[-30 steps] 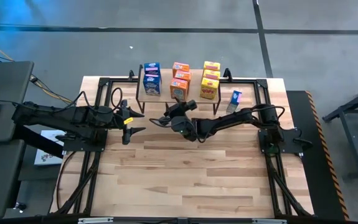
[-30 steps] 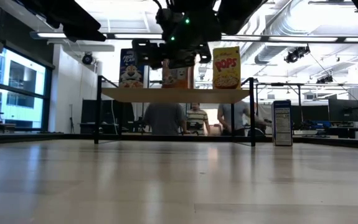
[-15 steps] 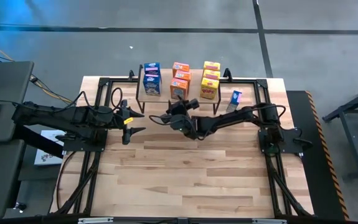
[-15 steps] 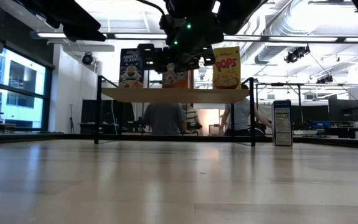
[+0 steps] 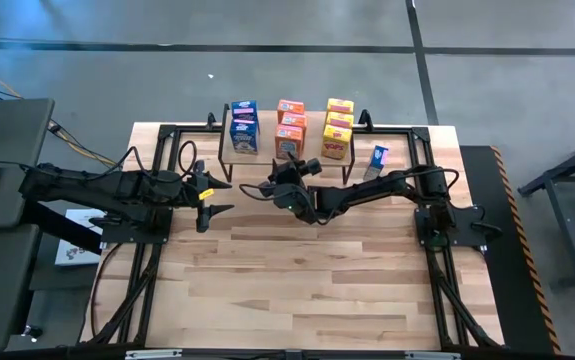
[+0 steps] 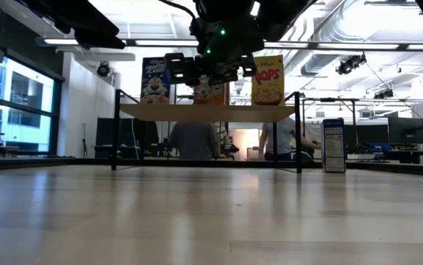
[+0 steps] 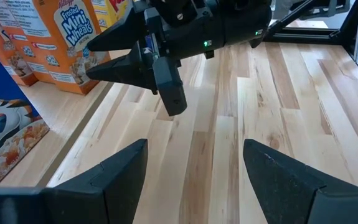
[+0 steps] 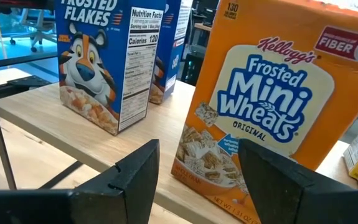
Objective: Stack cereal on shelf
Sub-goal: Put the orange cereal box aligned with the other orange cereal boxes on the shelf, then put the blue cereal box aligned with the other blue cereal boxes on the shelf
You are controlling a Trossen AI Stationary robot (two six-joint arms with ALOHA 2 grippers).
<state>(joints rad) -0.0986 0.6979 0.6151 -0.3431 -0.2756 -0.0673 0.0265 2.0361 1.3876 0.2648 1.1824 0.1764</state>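
Note:
The shelf [image 5: 225, 152] stands at the table's far side on black wire legs, with several cereal boxes upright on its plank [image 6: 207, 112]: blue [image 5: 244, 134], orange [image 5: 288, 141] and yellow [image 5: 336, 142]. One more blue box [image 5: 378, 160] stands upright on the tabletop right of the shelf [image 6: 333, 145]. My right gripper [image 5: 263, 187] hovers open and empty just in front of the shelf, facing the front orange box [image 8: 259, 124] and a blue box [image 8: 98, 68]. My left gripper [image 5: 219, 197] waits open and empty left of it, above the table.
Black frame rails [image 5: 167, 135] run around the tabletop's edges. The wood table's near half [image 5: 297, 290] holds nothing. Beyond the far edge, people [image 6: 193, 140] stand in the room behind the shelf. My right gripper's fingers [image 7: 113, 68] show in the left wrist view beside the orange boxes [image 7: 60, 43].
My right gripper has drifted a little toward the shelf and the far edge, staying open. The boxes and my left arm have kept still.

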